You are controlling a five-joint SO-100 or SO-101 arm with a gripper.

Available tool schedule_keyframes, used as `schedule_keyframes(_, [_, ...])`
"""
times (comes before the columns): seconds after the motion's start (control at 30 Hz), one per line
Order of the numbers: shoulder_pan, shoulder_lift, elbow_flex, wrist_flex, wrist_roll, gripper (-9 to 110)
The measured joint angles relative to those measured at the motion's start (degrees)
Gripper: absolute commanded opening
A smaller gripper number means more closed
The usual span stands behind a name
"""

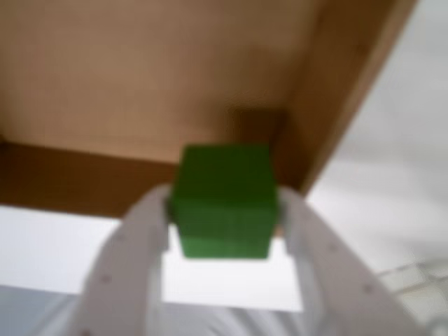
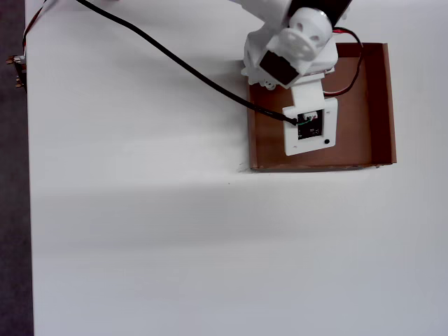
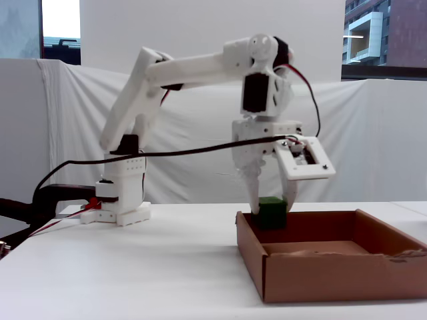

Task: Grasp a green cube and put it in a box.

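1. Setting: white desk (image 2: 140, 231), white cloth draped behind, windows with buildings beyond in the fixed view. Little else on the surface apart from the arm's base and cabling.

2. The arm (image 3: 193, 70) reaches out from its base and bends down over the box (image 3: 320, 277). A black cable (image 2: 175, 59) trails across the desk to the wrist.

3. The box sits at the right side in the overhead view (image 2: 381, 105), open top, low walls, brown floor bare as far as it shows.

4. Fingers (image 1: 225, 220): closed narrow on the green cube (image 1: 224, 199), one white finger pressed to each side in the wrist view. Grip looks square, with the cube not visibly tilted.

5. Cube position: in the fixed view the green cube (image 3: 272, 213) hangs at about rim height, just inside the box's far-left corner. The wrist view agrees: a box corner and wall lie right behind the cube, with white desk showing below. In the overhead view the cube is hidden under the wrist housing.

6. Progress, as judged: grasp done, carry to the box essentially done. Left to do: release, perhaps after shifting a little further inward.

7. Risk, as judged: the cube is close to the wall and corner, so a drop here could clip the rim. Whether it clears the rim fully, I cannot tell.
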Motion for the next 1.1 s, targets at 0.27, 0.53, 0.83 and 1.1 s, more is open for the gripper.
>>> schedule_keyframes(0.27, [0.0, -3.4, -2.2, 0.0, 0.0, 14])
schedule_keyframes(0.53, [0.0, -6.9, -5.2, 0.0, -0.1, 14])
schedule_keyframes(0.83, [0.0, -8.2, -5.6, 0.0, -0.1, 16])
schedule_keyframes(1.1, [0.0, -10.2, -6.5, 0.0, -0.1, 20])
